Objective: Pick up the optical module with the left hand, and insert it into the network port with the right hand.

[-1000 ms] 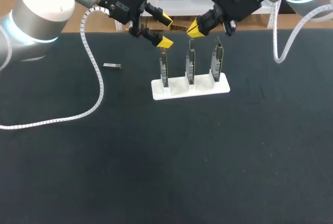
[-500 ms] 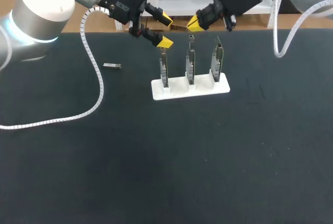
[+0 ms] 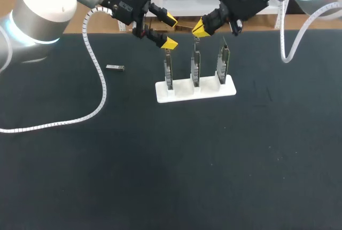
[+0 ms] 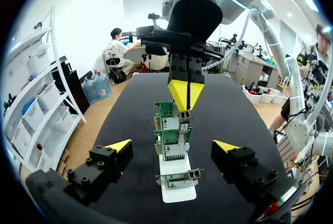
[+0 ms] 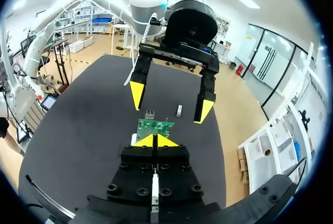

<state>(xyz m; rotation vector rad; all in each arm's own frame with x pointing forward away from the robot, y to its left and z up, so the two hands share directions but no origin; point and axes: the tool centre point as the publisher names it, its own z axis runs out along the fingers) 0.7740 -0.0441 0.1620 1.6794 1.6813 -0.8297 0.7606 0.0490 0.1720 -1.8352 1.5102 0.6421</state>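
Item 1, optical module (image 3: 115, 68): lies flat on black table (image 3: 160, 176), well apart from the white card stand (image 3: 181, 93), on my left arm's side. Nothing touches it.
Item 2, my left gripper (image 3: 169, 31): jaws wide apart, empty, over the stand's leftmost card (image 3: 168, 70).
Item 3, my right gripper (image 3: 199, 28): tips pressed together, nothing betw. them, just above the middle card (image 3: 196, 67).
Step, as I judge: pickup not yet begun.
Next req.: left arm over to module, down, jaws astride it, close.

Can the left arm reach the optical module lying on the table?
Probably yes. The optical module lies on the table with nothing over it; the open left tool hovers nearby, empty.
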